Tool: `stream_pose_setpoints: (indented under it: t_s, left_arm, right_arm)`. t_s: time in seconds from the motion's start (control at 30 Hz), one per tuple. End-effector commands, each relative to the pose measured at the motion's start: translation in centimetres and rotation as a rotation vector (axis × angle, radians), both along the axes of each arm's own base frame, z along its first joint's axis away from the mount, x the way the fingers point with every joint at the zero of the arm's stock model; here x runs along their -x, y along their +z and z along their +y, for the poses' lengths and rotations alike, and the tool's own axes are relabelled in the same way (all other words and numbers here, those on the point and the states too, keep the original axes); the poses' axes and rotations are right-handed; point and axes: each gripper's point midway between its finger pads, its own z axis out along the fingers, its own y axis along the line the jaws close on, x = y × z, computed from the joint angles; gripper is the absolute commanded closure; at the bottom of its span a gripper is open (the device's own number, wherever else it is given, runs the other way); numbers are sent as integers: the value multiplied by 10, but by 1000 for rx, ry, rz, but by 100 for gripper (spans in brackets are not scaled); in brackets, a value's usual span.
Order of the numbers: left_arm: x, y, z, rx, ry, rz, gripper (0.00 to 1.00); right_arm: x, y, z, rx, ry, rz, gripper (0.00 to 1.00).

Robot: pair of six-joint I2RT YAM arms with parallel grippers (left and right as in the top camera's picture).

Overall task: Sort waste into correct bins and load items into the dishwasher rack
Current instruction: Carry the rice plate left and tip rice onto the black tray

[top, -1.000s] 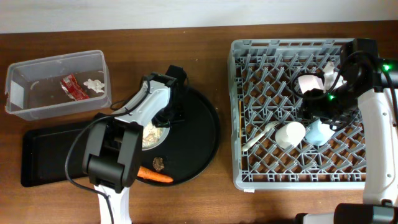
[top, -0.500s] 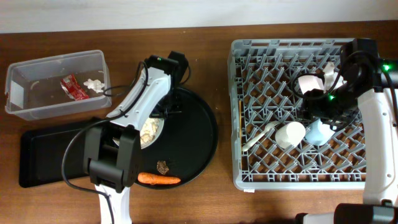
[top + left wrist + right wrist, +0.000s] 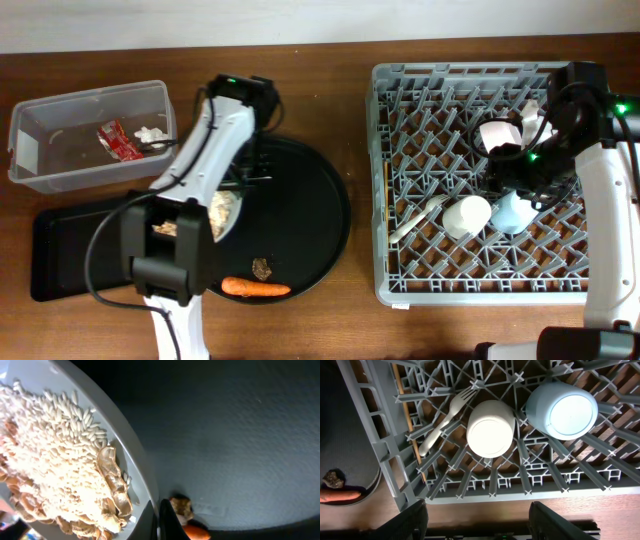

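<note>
My left gripper (image 3: 244,176) (image 3: 161,521) is shut on the rim of the pale plate (image 3: 223,210) (image 3: 131,455). It holds the plate tilted over the left edge of the round black tray (image 3: 315,215), and the plate carries rice-like scraps (image 3: 50,445) and shell bits. The carrot (image 3: 256,288) and the brown lump (image 3: 262,267) lie on that tray. The clear tub (image 3: 60,168) holds the red wrapper (image 3: 112,140) and the tissue wad (image 3: 150,133). My right gripper (image 3: 485,525) is open above the grey rack (image 3: 385,285), near the white cup (image 3: 466,215) and the blue cup (image 3: 512,212).
The shallow black tray (image 3: 70,250) lies at the front left, below the tub. In the rack lie the white fork (image 3: 418,220), the chopsticks (image 3: 387,195) along its left wall, and a pale bowl (image 3: 494,134) partly behind my right arm.
My left gripper has carried the plate to the left across the round tray and tipped it more steeply. The right arm has not moved.
</note>
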Motion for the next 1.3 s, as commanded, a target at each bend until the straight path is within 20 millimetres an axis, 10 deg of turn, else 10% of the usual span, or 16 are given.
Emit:
stream_pose_setpoints:
  t_s: [0.0,0.4,0.73,1.27]
  left_arm:
    - [-6,41,26,8,52,-115,100]
    - [36,107,69,73,142,-292,100]
    - [55,67,97,90,130,-248,100]
    - [6,69,100,178,125,-444,100]
  right_arm:
    - [3,2,0,15,12,-5,32]
    - [3,2,-1,18,12,-5,32]
    - [4,1,-1,18,12,-1,32]
    - [5,1,0,17,12,3,32]
